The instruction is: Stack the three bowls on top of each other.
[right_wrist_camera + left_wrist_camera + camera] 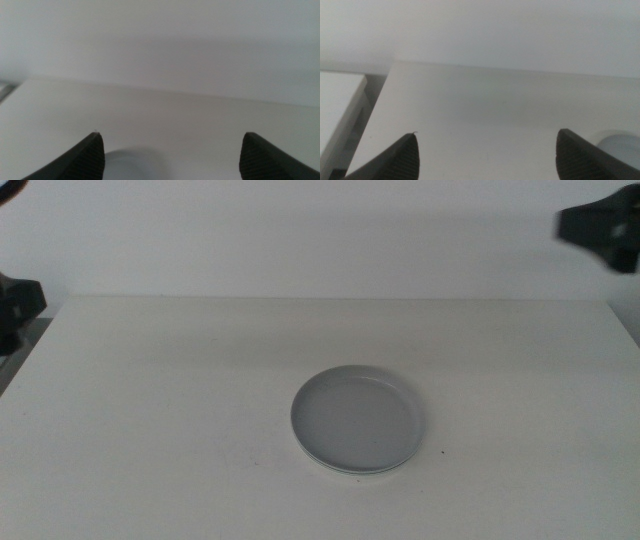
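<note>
A grey bowl [355, 418] sits on the white table a little right of centre. A paler rim [345, 468] peeks out under its front edge, so it rests on at least one other dish; the colours below are too faint to name. My left gripper [488, 132] is open and empty, held back at the table's left edge, with the grey bowl [621, 145] well off to its right. My right gripper [172, 134] is open and empty, raised at the far right, and the bowl [132, 161] shows low between its jaws.
The white table [150, 430] spans the view and ends at a pale wall behind. The left arm [18, 305] shows as a dark part at the left edge, the right arm [600, 222] at the top right corner. A lower white surface [337, 100] lies beyond the table's left side.
</note>
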